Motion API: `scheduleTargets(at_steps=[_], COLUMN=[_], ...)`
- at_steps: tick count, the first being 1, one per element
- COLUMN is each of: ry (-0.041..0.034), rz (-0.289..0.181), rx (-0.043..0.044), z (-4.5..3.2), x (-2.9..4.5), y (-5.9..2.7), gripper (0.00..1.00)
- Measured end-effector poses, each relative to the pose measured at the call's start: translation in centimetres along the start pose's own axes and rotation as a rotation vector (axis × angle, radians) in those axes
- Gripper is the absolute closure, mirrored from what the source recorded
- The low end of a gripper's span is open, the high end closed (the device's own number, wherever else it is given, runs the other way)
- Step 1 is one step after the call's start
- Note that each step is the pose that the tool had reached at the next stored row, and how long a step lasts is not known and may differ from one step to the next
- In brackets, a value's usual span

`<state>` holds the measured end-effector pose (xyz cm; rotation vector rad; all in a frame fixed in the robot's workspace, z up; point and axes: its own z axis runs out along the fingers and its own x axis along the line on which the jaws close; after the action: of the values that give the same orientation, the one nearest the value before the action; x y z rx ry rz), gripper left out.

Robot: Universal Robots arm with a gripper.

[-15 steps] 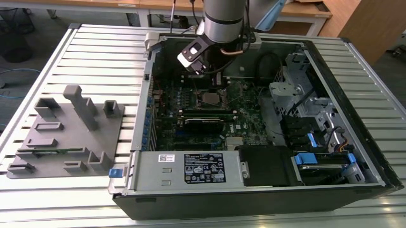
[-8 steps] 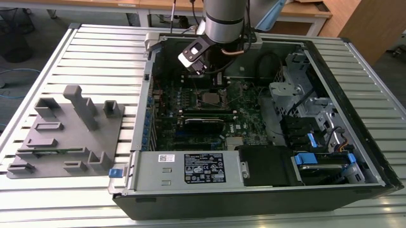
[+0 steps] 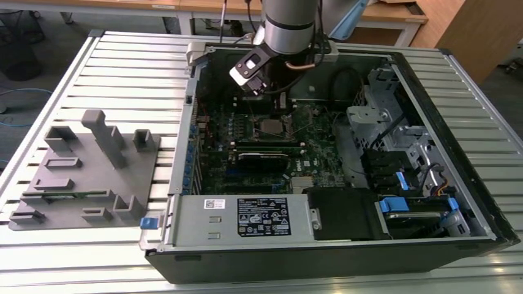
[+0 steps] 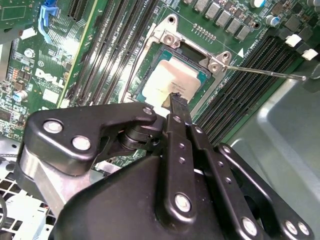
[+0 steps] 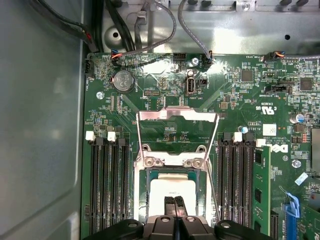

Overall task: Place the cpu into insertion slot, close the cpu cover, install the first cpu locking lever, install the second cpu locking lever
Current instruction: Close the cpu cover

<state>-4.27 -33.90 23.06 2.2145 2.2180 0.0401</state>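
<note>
The cpu [image 5: 172, 189] lies flat in the insertion slot [image 5: 141, 195], its pale metal top facing up; in the second wrist view the cpu [image 4: 172, 80] sits inside the slot's shiny rim [image 4: 150, 60]. The cpu cover [image 5: 177, 114] stands swung open behind the slot, with green board showing through its cutout. A thin locking lever [image 4: 265, 73] sticks out sideways, unlatched. My gripper [image 5: 175, 204] is shut with its tips together just above the cpu's near edge, holding nothing; its fingertips [image 4: 176, 100] show against the chip. In the exterior view the arm [image 3: 286, 24] hangs over the slot [image 3: 272, 126].
Long black memory slots [image 5: 107, 185] flank the socket on both sides. The open computer case's walls [image 3: 425, 122], cables [image 5: 150, 35] and power supply [image 3: 245, 217] surround the board. A grey fixture block [image 3: 82, 171] lies on the slatted table at the exterior view's left.
</note>
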Motion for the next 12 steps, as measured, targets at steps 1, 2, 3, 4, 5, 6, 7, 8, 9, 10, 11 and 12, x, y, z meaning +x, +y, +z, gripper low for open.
scheduleTargets(at_steps=[1,2,3,4,5,6,7,8,9,10,11,12], ry=[0.0000,0.0001,0.0000,0.0000,0.0000,0.0002,-0.0001,0.0001,0.0001,0.0000,-0.0001,-0.0001], rz=[0.000,0.000,0.000,0.000,0.000,0.000,0.000,0.000,0.000,0.000,0.000,0.000], rx=[0.0000,-0.0001,0.0000,0.0000,0.0000,-0.0001,0.0001,0.0000,0.0000,0.0000,0.0000,0.0001], z=[-0.14,-0.30,-0.51,-0.74,-0.99,-1.24,-1.51,-1.78,-2.01,-2.20,-2.35,-2.45], x=[0.00,0.01,0.00,0.01,0.01,0.02,0.02,0.03,0.03,0.03,0.03,0.03], y=[0.00,0.01,0.01,0.01,0.02,0.03,0.03,0.04,0.05,0.05,0.05,0.06], gripper=[0.89,0.89,0.89,0.89,0.89,0.89,0.89,0.89,0.89,0.89,0.89,0.89])
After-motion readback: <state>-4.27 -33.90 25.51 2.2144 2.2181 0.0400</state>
